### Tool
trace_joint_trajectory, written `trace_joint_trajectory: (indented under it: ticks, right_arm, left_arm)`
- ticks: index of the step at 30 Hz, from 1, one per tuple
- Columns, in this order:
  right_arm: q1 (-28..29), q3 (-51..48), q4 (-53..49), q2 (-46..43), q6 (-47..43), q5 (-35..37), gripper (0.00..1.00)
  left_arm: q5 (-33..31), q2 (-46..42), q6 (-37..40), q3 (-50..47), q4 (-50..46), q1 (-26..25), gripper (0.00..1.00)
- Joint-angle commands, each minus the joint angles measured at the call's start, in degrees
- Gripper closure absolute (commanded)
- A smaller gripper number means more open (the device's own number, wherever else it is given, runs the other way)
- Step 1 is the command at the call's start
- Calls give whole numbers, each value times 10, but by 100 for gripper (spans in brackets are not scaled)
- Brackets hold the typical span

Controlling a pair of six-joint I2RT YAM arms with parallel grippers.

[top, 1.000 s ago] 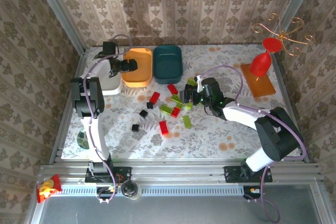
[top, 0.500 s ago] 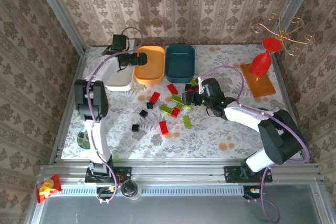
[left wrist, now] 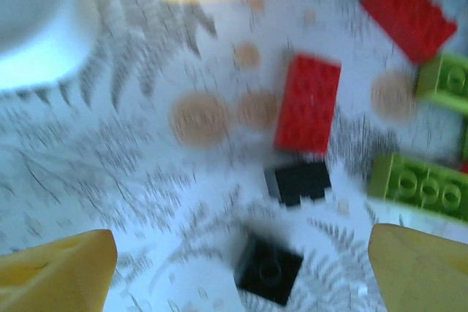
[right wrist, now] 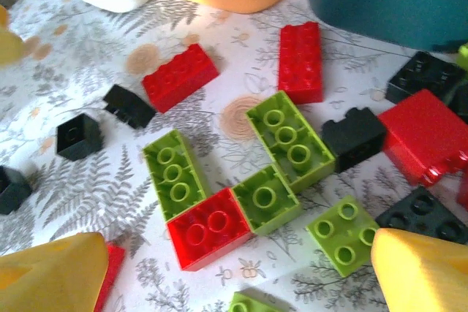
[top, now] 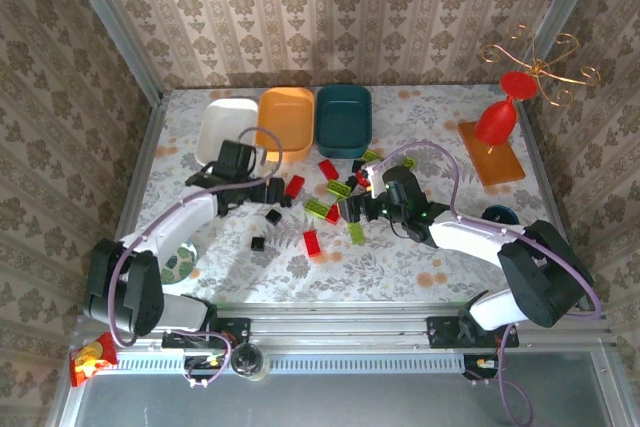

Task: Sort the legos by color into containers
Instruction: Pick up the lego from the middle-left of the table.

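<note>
Left gripper (left wrist: 241, 246): released, empty, fingers wide. A black cube (left wrist: 269, 268) lies between them, slightly right of centre. Beyond it lie a black brick (left wrist: 298, 183) and a red brick (left wrist: 308, 104), the red one's long axis running away from the gripper. Right gripper (right wrist: 240, 242): open, empty, over mixed bricks mid-tabletop. Trays (top: 285, 117) stand along the far edge. Judgement: the left arm is nearer the cube.

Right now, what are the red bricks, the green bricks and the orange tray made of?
The red bricks look like hard plastic, smooth and slightly shiny: moulded round studs, crisp edges. The green bricks seem the same, with pale highlights on their studs. The orange tray is probably plastic too: one even colour, rounded corners, a duller surface.
</note>
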Motion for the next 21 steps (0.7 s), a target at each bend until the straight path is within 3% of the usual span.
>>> trace_joint_trajectory:
  ticks: [1, 6, 13, 21]
  right_arm:
    - [7, -11, 62, -18, -18, -30, 7]
    - [20, -4, 67, -5, -22, -63, 8]
    - [27, -1, 67, -2, -30, -77, 10]
    - [27, 7, 59, 12, -25, -65, 10]
  left_arm:
    - [33, 0, -21, -33, -6, -12, 10]
    - [43, 78, -8, -21, 1, -24, 13]
    - [23, 170, 26, 17, -11, -42, 36]
    - [8, 171, 25, 8, 5, -51, 60]
